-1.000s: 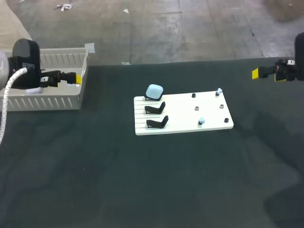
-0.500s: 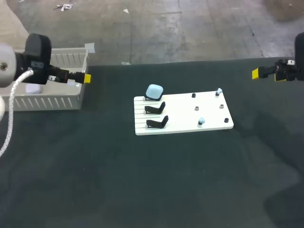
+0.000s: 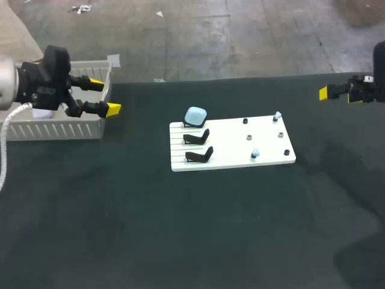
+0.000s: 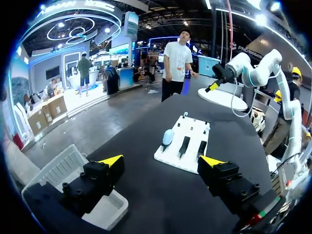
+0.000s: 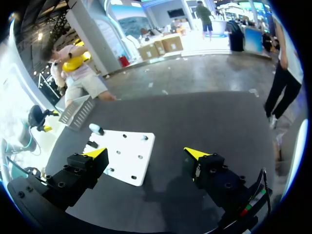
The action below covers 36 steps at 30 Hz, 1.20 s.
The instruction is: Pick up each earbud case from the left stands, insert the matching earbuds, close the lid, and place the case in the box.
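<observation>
while the pale blue, rounded earbud case (image 3: 195,115) sits on the white board's (image 3: 240,150) farthest stand, the left gripper (image 3: 105,96) gapes wide, empty, beside the white slatted box (image 3: 60,129); the right gripper (image 5: 145,153) likewise.

1 case (image 3: 196,115) on a stand, 2 buds (image 3: 254,154), 1 box (image 3: 60,129)

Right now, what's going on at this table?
Nothing is held at this moment. The left gripper hangs open at the right corner of the white slatted box, at the dark table's left end. The right gripper hangs open at the right end. On the white board in the middle, one pale blue earbud case sits at the far end of the stand row; the two black stands nearer are empty. Two pale blue earbuds sit on pegs.
</observation>
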Motion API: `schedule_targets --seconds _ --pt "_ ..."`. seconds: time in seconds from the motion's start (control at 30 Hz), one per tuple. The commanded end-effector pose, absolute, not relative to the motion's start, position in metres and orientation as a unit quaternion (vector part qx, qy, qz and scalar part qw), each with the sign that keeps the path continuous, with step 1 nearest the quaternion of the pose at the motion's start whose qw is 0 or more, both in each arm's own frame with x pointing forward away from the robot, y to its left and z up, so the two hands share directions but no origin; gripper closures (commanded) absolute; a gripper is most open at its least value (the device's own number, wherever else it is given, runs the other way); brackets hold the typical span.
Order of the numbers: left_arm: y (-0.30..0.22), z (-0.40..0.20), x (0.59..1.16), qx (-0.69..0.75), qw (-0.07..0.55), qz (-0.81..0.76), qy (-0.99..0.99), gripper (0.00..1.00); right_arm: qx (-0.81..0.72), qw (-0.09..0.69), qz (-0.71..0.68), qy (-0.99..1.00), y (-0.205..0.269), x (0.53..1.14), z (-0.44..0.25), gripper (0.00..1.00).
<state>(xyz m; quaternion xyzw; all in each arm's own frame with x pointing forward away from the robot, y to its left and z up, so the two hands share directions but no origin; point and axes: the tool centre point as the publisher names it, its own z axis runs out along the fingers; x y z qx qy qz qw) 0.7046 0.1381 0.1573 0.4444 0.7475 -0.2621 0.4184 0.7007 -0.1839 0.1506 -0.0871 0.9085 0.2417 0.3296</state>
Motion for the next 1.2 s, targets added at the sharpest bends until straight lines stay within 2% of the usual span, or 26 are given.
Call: schedule_targets --seconds 0.03,0.47,1.2 --pt "0.142 0.154 0.709 0.504 0.458 -0.352 0.643 0.0 -0.088 0.33 0.243 0.908 -0.184 0.701 0.15 0.0" --pt "0.142 0.154 0.709 0.504 0.458 -0.352 0.643 0.0 -0.088 0.33 0.243 0.908 -0.184 0.701 0.15 0.0" --pt "0.059 0.098 0.736 0.532 0.424 -0.351 0.643 0.0 -0.088 0.33 0.243 0.908 -0.184 0.701 0.15 0.0"
